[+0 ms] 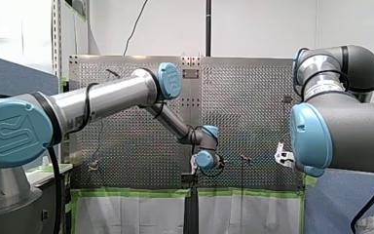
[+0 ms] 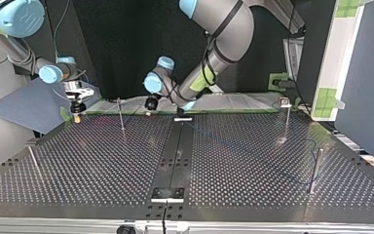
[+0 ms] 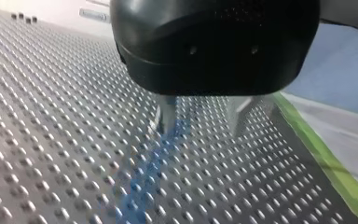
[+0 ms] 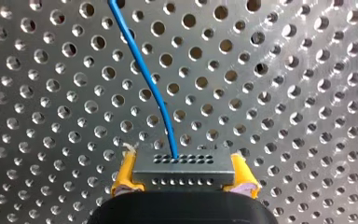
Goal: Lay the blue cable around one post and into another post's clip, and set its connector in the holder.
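- Right gripper: closed. Its yellow pads clamp both sides of the connector, a small metal block with rows of holes.
- Cable: thin and blue. It leaves the connector's upper face and runs ahead of the right gripper over the perforated table, out of sight.
- Left gripper: its metal fingers stand apart and hold nothing. A blurred stretch of cable lies on the table just by one fingertip; I cannot tell if they touch.
- In the top view, the right gripper sits at nine o'clock, by the table's far edge. The left gripper hangs low just off centre, toward eleven o'clock.
- Also in the top view: one plain post at nine o'clock, between the two grippers. Clip post at three o'clock, with its clip on top. More plain posts at four and eight o'clock. A small bracket at six o'clock is probably the holder.
- The cable's path across the table is too faint to trace.
- Step, as I judge it: an early one, with the connector in hand, routing not yet done, and the left gripper poised to pick up the slack.
- Next, probably: the left fingers must close squarely on the cable, so it can be guided round a post without dragging on the connector.
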Motion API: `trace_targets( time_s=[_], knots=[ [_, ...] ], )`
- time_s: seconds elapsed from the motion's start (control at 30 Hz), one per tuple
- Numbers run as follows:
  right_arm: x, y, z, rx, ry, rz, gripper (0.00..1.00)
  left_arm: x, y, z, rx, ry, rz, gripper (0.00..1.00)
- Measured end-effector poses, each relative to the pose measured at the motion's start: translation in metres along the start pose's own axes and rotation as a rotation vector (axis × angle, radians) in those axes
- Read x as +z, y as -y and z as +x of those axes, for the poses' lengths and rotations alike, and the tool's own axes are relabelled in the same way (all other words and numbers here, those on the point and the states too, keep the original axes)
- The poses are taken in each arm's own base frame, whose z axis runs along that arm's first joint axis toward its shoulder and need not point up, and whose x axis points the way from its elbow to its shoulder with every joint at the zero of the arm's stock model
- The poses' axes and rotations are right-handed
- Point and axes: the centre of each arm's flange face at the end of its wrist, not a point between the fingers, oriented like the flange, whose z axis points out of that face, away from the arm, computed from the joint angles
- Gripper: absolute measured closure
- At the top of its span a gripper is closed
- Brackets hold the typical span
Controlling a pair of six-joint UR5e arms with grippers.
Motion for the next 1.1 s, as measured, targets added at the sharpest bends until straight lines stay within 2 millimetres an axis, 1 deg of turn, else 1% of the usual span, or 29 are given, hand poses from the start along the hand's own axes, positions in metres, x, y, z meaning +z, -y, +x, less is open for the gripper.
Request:
trace_targets(
  time_s=[0.03,0.17,0.27,0.3,0.43,0.53,0.7,1.1],
  knots=[
    [0.000,0.001,0.000,0.000,0.001,0.001,1.00,-0.002,0.003,-0.002,0.001,0.002,0.007,0.07],
    [0.001,0.005,-0.002,-0.001,0.010,0.004,1.00,-0.013,0.016,-0.012,-0.002,0.009,0.035,0.07],
    [0.000,0.007,-0.003,-0.002,0.019,0.003,1.00,-0.024,0.029,-0.018,0.002,0.008,0.056,0.07],
    [0.000,0.007,-0.004,-0.001,0.023,0.000,1.00,-0.029,0.036,-0.020,0.004,0.007,0.069,0.07],
    [-0.002,0.007,-0.005,-0.001,0.032,-0.011,1.00,-0.042,0.062,-0.018,0.007,0.001,0.118,0.07],
    [-0.002,0.007,-0.005,-0.005,0.039,-0.015,1.00,-0.049,0.076,-0.015,0.002,-0.002,0.139,0.07],
    [-0.003,0.007,-0.007,-0.011,0.048,-0.017,1.00,-0.054,0.083,-0.014,-0.012,-0.003,0.140,0.07],
    [-0.004,0.009,-0.008,-0.015,0.054,-0.017,1.00,-0.057,0.086,-0.012,-0.051,-0.014,0.129,0.07]
  ],
)
